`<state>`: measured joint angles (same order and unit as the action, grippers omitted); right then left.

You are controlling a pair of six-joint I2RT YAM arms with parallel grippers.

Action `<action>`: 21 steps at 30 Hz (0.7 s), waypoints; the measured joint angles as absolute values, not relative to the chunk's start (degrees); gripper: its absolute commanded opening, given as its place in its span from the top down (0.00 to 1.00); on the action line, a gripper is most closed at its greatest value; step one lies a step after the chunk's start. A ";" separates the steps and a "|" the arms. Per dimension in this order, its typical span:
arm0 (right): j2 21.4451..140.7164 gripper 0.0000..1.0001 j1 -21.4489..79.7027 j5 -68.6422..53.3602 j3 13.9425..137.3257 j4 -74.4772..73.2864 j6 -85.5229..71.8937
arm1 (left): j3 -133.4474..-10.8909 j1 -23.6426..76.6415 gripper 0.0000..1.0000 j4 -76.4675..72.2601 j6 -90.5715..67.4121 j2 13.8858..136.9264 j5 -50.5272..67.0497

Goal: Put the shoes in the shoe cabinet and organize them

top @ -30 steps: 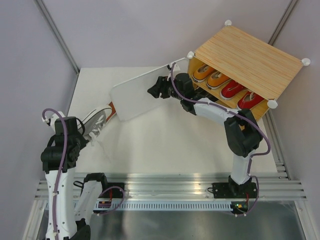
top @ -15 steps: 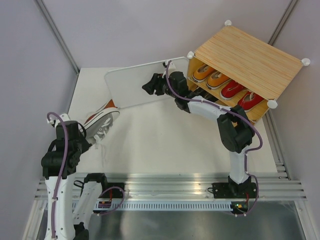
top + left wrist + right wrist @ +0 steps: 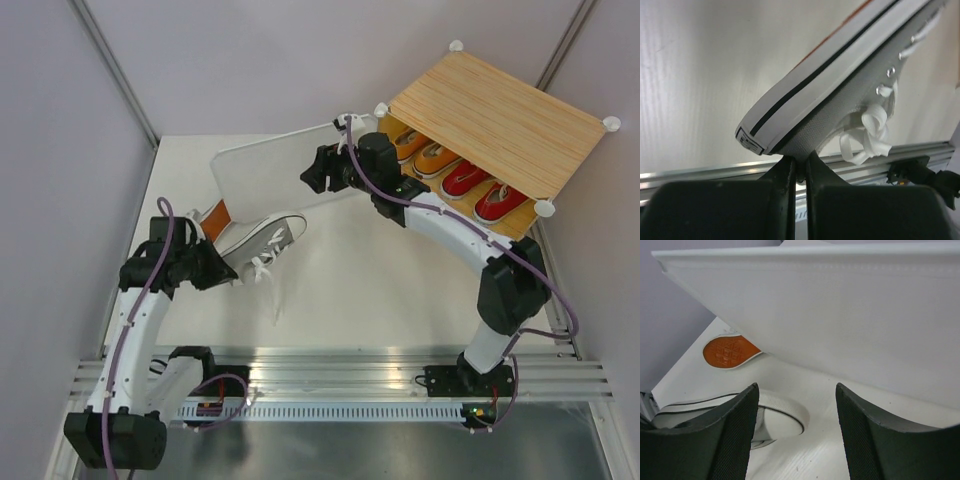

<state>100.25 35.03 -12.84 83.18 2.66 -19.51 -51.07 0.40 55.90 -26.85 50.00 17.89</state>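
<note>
The shoe cabinet [image 3: 500,110] stands at the back right, with two orange sneakers [image 3: 422,152] and two red sneakers [image 3: 482,190] on its upper shelf. Its frosted white door [image 3: 262,172] is swung out to the left. My right gripper [image 3: 322,172] is open against the door's edge, and the door [image 3: 840,315] fills the view above its jaws [image 3: 797,387]. My left gripper [image 3: 226,270] is shut on the heel of a grey sneaker [image 3: 268,238] and holds it tilted above the table [image 3: 840,100]. Its white toe shows in the right wrist view [image 3: 782,417].
Another shoe lies behind the door with its orange sole [image 3: 214,214] showing, also in the right wrist view [image 3: 730,351]. An aluminium rail [image 3: 340,370] runs along the near table edge. Purple walls close in the left and back.
My left arm has swung right and forward, carrying the grey sneaker from the left edge toward the table's middle. My right gripper and the door have shifted slightly right.
</note>
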 measured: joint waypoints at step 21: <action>65.91 0.31 34.46 3.79 57.95 -15.38 -10.09 | -52.36 32.49 0.98 19.53 -49.50 87.66 23.79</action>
<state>65.91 34.46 3.79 57.95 -15.38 -10.09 -52.36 32.49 19.53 -49.50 87.66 23.79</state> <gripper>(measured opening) 0.688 0.065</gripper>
